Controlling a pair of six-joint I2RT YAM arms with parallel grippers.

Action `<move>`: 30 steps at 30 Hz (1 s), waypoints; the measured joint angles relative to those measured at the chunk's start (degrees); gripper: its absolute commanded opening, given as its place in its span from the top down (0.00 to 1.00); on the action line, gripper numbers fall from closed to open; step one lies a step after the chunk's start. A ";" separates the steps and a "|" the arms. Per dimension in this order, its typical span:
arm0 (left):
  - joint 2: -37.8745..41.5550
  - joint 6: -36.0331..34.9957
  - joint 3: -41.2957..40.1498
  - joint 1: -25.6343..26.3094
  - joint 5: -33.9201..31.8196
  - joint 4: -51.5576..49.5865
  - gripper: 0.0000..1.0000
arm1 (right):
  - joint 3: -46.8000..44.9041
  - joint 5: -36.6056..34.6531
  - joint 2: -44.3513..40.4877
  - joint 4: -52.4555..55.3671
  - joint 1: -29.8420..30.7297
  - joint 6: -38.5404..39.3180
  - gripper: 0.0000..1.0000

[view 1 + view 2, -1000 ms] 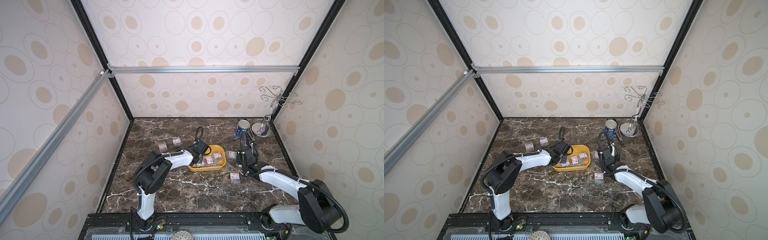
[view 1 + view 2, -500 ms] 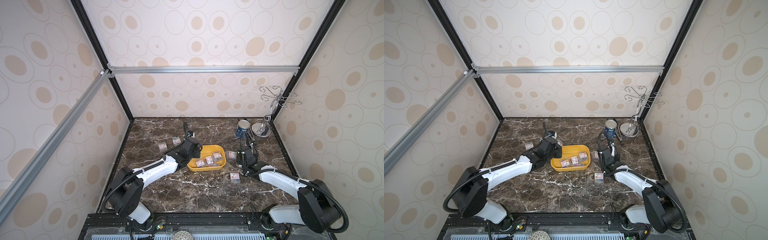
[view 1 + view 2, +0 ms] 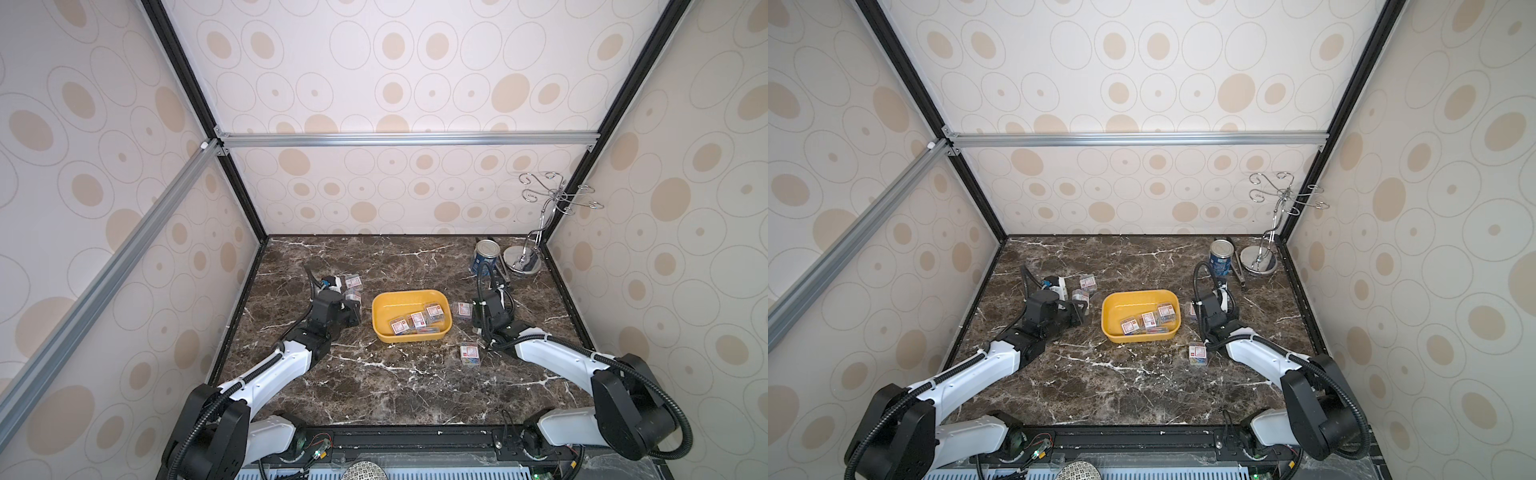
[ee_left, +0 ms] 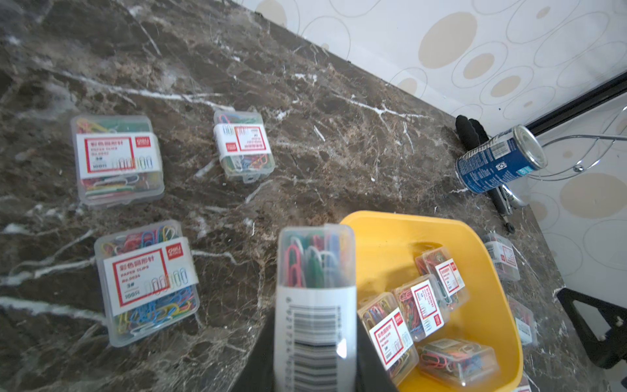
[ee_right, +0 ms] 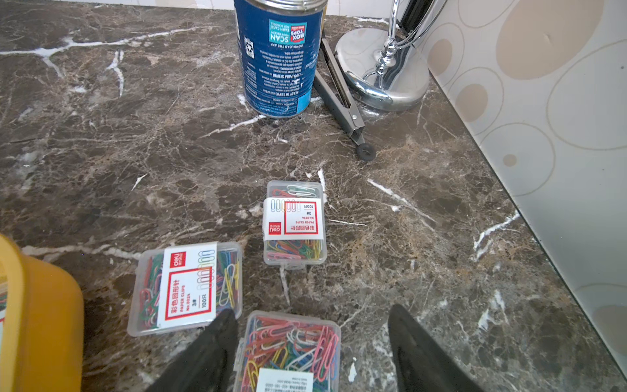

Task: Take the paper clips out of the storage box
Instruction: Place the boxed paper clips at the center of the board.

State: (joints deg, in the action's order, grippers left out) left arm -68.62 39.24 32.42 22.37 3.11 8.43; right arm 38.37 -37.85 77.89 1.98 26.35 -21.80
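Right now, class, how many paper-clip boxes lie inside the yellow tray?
4, in the near half of the tray: three tilted boxes in a row, one flat box by the near wall. Others may hide beneath.

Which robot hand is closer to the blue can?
Right. The right gripper is beside the yellow tray, with the blue can just beyond it. The left gripper, holding a clip box, is across the tray.

1. The tray (image 3: 398, 304) sat mid-table (image 3: 395, 386), with clip boxes (image 3: 417, 320) in it.
2. More boxes (image 3: 353, 282) lay left and right of it.
3. The can (image 3: 485, 253) stood behind on the right, beside the stand (image 3: 521, 262).
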 measured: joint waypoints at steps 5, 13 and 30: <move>1.05 0.11 -3.89 -3.15 2.23 0.20 0.83 | 0.90 -2.21 1.22 0.24 1.84 0.15 0.29; 0.63 1.38 -8.74 -6.03 8.28 5.90 0.82 | 4.94 -7.48 6.25 1.14 5.62 0.85 0.29; -11.65 7.15 -11.28 -4.83 14.88 21.14 0.84 | 3.45 -8.76 4.31 0.17 6.12 1.81 0.25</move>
State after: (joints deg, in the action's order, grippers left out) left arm -80.27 46.39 21.15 17.54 18.00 29.56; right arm 41.82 -46.61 82.19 2.15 32.47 -19.99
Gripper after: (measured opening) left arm 0.258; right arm 0.750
